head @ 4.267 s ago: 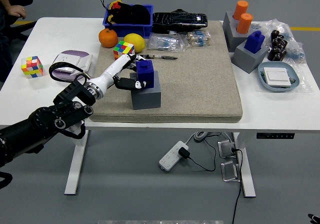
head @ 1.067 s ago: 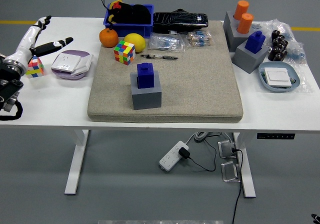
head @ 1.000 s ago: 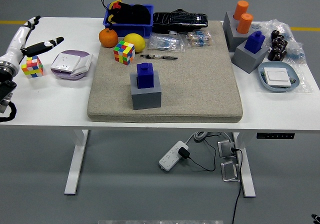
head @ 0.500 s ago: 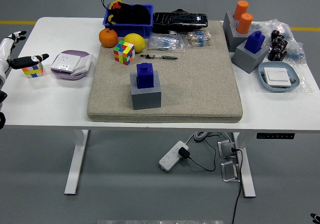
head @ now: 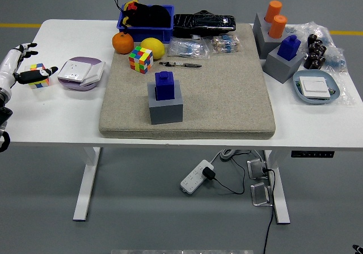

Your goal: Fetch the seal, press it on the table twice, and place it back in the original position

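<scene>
**Blue seal seated on its grey block, left robot hand open at the bench edge**

The blue block-shaped seal stands upright in the grey square holder on the beige felt mat covering the middle of the white bench. A second blue seal sits on another grey block at the right, beside two orange cylinders in a grey stand.

The left robot hand hangs at the far left edge, fingers spread and holding nothing, just in front of one multicoloured puzzle cube. A second puzzle cube lies on the mat near one orange and one yellow lemon.

Nothing lies between the seal and the hand except a lilac-and-white socket box. No writing is legible.
</scene>
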`<state>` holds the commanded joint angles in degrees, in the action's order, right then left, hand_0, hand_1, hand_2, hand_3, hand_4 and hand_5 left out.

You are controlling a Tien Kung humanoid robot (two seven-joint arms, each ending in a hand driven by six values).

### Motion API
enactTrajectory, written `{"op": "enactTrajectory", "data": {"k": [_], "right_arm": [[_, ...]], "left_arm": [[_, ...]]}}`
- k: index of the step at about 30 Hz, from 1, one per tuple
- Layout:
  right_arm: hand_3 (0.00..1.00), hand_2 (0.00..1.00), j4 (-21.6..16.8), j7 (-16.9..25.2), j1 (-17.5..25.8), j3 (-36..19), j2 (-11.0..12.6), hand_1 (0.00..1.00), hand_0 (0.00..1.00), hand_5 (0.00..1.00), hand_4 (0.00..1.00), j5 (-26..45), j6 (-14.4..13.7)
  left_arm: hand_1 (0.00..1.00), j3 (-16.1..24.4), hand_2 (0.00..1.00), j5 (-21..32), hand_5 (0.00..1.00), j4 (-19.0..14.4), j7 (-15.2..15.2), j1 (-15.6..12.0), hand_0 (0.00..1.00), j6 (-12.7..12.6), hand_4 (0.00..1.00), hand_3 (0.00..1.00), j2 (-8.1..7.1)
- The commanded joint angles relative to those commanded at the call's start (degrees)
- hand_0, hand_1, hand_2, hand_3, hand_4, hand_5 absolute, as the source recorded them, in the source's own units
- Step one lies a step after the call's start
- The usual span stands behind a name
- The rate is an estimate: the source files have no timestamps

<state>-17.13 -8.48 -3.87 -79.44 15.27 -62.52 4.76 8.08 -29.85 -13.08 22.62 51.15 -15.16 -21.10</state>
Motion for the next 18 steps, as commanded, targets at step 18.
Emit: {"op": "enactTrajectory", "data": {"k": [18], "right_arm": [[0.683, 0.675, 0.18, -0.04, -0.07, -1.23, -0.02, 0.707, 0.808, 0.502, 0.721, -0.41, -0.19]], "left_arm": [[0.832, 0.03, 0.813, 0.5, 0.263, 0.15, -0.09, 0.12, 0.862, -0.11, 0.877, 0.874, 0.35]]}}
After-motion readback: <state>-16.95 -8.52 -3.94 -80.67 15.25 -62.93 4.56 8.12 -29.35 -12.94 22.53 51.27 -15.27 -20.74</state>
